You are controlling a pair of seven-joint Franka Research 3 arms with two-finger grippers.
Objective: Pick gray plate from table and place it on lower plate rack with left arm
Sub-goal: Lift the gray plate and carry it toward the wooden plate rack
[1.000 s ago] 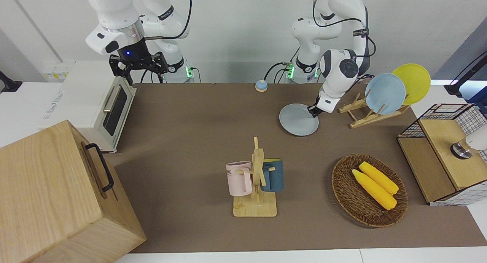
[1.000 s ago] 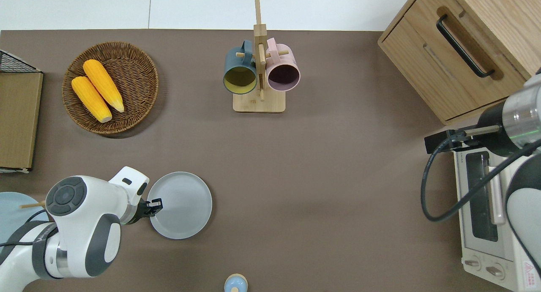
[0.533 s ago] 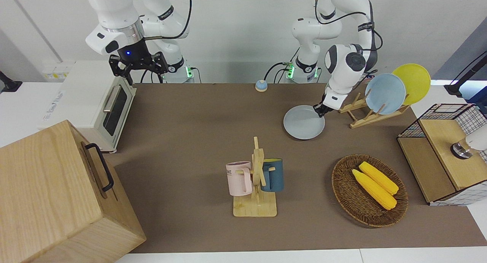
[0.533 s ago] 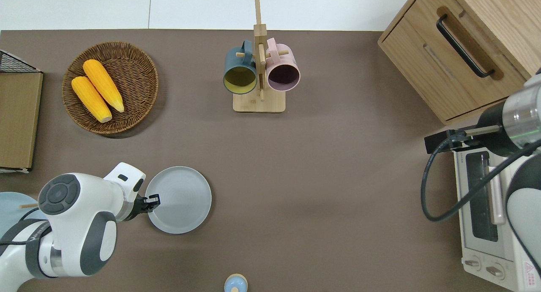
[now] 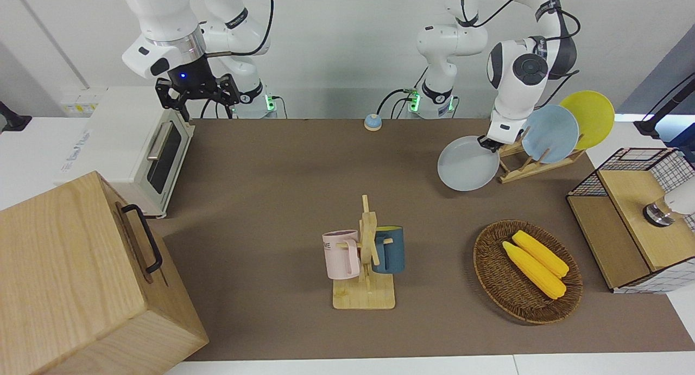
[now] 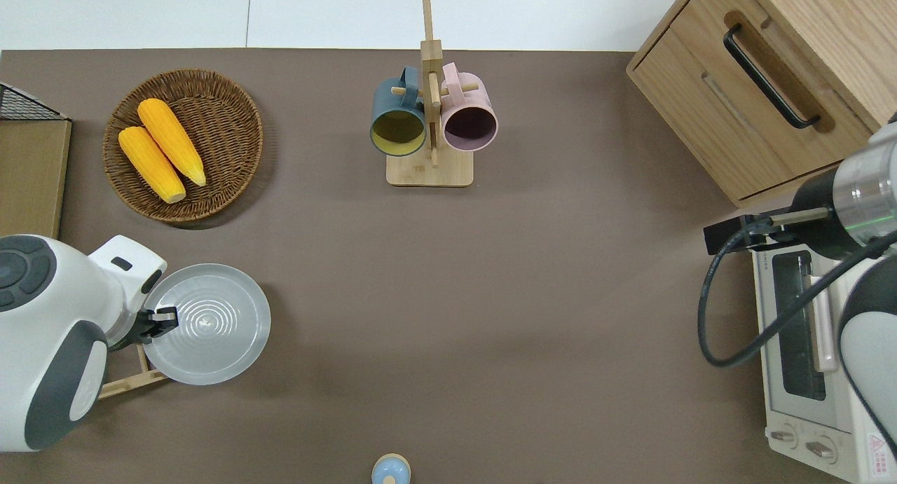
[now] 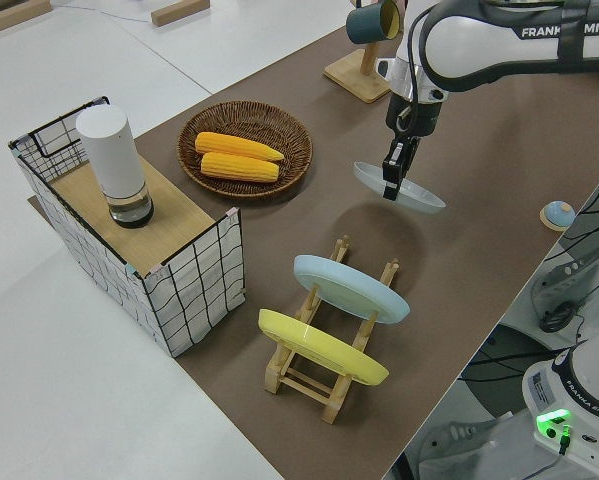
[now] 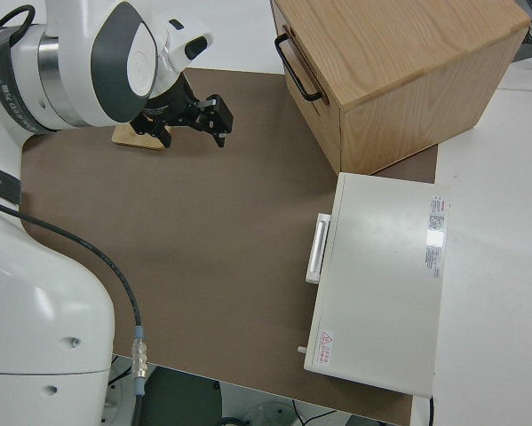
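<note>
My left gripper is shut on the rim of the gray plate and holds it tilted in the air. In the overhead view the gripper and plate are over the open end of the lower plate rack. The light-wood rack stands at the left arm's end of the table. It holds a light-blue plate and a yellow plate. The left side view shows the gray plate above the table, short of the rack's free slots. The right arm is parked, its gripper open.
A wicker basket with two corn cobs and a wire basket holding a white-topped jar lie farther from the robots than the rack. A mug stand stands mid-table. A toaster oven and a wooden cabinet are at the right arm's end.
The left gripper lifted the gray plate off the table and carried it toward the left arm's end, up to the rack. The plate now tilts. The right arm has not moved.
</note>
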